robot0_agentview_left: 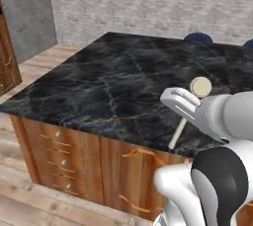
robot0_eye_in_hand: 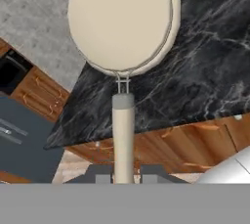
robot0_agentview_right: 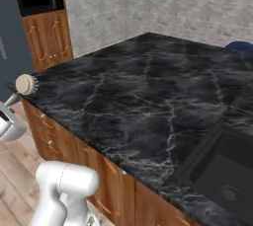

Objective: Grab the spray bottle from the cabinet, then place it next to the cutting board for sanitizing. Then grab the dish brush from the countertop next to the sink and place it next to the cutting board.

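Cream-white and round, the head of the dish brush fills the top of the hand view, its thin light-wood handle running straight down between the two dark finger tips of the claw, which is clenched on that handle. In the left base view the claw sits at centre right, with the brush held slanted, head up near the upper right of the claw and handle end hanging down at the front edge of the worktop. In the right base view the brush head shows at the far left edge, above the white claw body and just off the near-left corner of the black, pale-veined worktop. Brown wooden base cabinets carry that slab. Further right in the same view, a dark sink is sunk into the worktop at the lower right corner, well apart from the brush. A grey brick wall stands behind.
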Available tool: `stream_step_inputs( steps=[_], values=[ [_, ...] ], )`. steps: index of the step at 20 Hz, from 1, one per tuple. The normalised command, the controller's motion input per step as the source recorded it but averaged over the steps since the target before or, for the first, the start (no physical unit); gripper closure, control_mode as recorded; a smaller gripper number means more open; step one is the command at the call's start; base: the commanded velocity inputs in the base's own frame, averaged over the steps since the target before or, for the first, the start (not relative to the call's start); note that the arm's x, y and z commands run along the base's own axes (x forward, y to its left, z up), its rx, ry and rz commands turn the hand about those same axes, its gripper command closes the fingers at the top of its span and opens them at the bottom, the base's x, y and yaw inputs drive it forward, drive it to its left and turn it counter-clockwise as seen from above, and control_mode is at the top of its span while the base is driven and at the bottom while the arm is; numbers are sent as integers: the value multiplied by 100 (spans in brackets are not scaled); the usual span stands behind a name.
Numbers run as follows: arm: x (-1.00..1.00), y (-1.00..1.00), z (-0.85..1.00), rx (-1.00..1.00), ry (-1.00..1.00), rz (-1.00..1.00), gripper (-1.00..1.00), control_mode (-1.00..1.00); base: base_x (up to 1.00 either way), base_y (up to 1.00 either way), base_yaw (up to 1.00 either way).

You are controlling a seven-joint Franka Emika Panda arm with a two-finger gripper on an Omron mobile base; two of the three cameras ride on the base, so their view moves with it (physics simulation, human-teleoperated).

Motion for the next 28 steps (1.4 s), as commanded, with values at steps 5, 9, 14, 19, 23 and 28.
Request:
stream_step_inputs(
  steps=[5, 9, 14, 19, 23, 28],
  values=[
    [0, 0, 0, 0, 0, 0, 100, 100, 0, 10, 97],
    [0, 0, 0, 0, 0, 0, 100, 100, 0, 15, 95],
    [0, 0, 0, 0, 0, 0, 100, 100, 11, 45, 84],
    [0, 0, 0, 0, 0, 0, 100, 100, 78, 30, 71],
    [0, 0, 0, 0, 0, 0, 100, 100, 100, -14, 61],
    [0, 0, 0, 0, 0, 0, 100, 100, 100, -1, 40]
  ],
)
